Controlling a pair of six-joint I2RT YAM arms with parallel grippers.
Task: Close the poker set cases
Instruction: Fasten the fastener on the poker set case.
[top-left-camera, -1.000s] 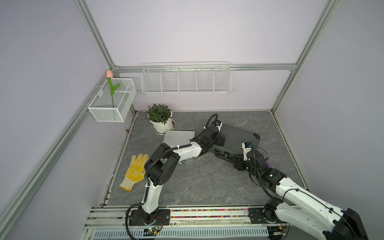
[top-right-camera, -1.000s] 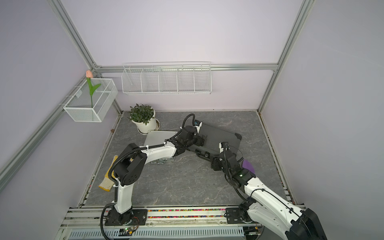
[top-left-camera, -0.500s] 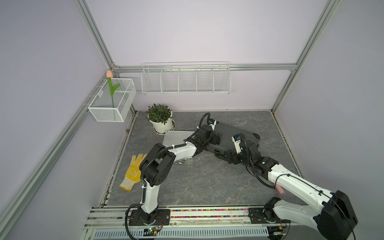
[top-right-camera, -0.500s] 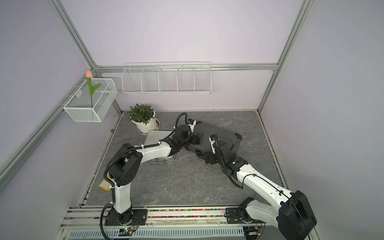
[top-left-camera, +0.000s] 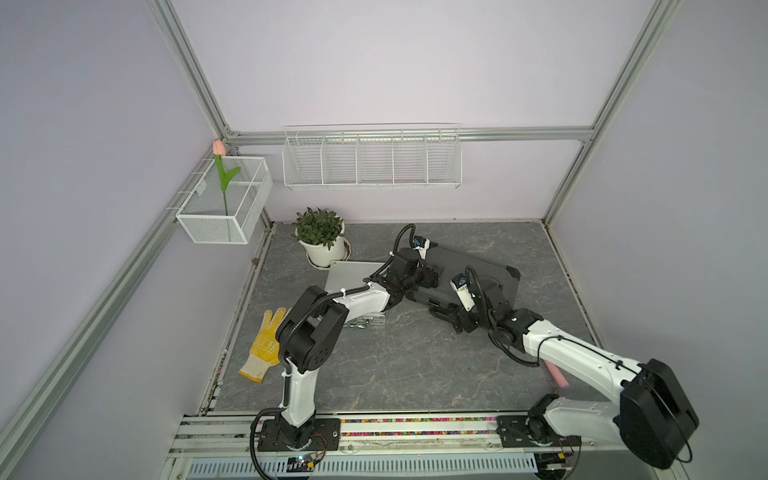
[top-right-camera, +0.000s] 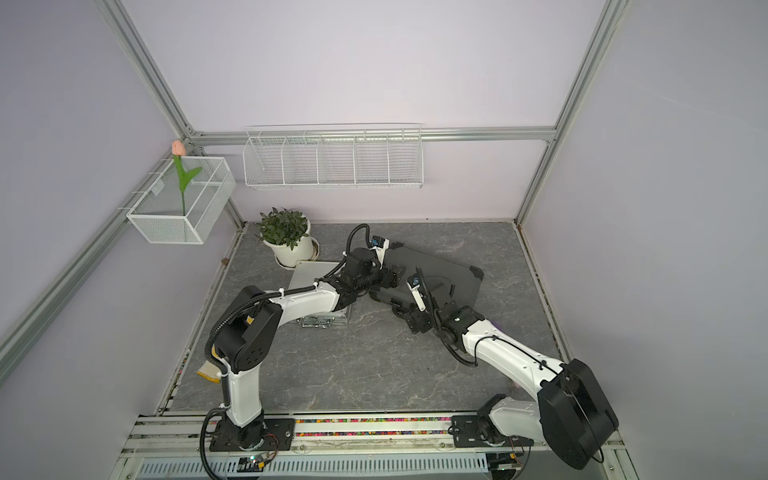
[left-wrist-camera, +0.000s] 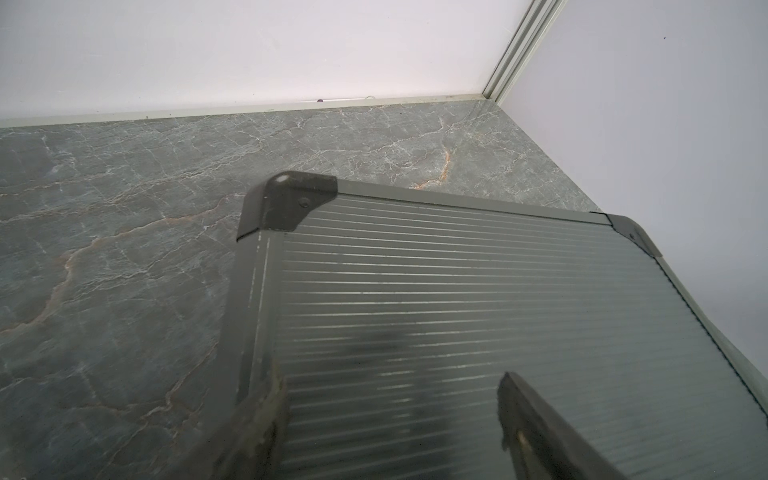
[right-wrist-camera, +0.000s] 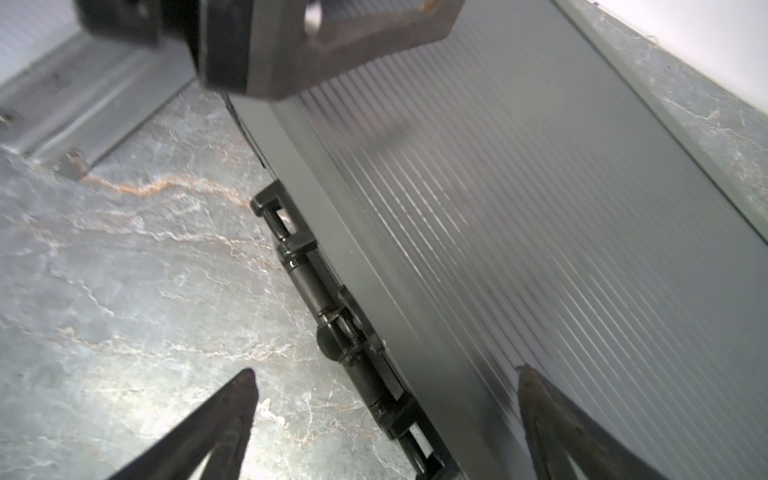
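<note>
So the big dark grey ribbed case with black corner caps (top-left-camera: 478, 274) lies flat on the grey marble-look tabletop (top-left-camera: 395, 365), toward the back and right of the middle, lid down. The smaller silver ribbed aluminium case (top-left-camera: 349, 274) sits just to its left, near the white pot with the green plant (top-left-camera: 322, 239), also lying flat with its lid down; the left arm covers a good chunk of it.

The left gripper (left-wrist-camera: 390, 432) hovers over the grey case's ribbed lid near one black corner, jaws spread wide with nothing between them. One finger (left-wrist-camera: 257, 419) sits right at the lid's edge.

The right gripper (right-wrist-camera: 382, 419) is at the front side of the same case, jaws wide apart, straddling the black carry handle (right-wrist-camera: 332, 316) without gripping it. One fingertip (right-wrist-camera: 536, 399) is over the ribbed lid, the other over the table.

A yellow knit glove (top-left-camera: 266, 345) lies off to the left.
</note>
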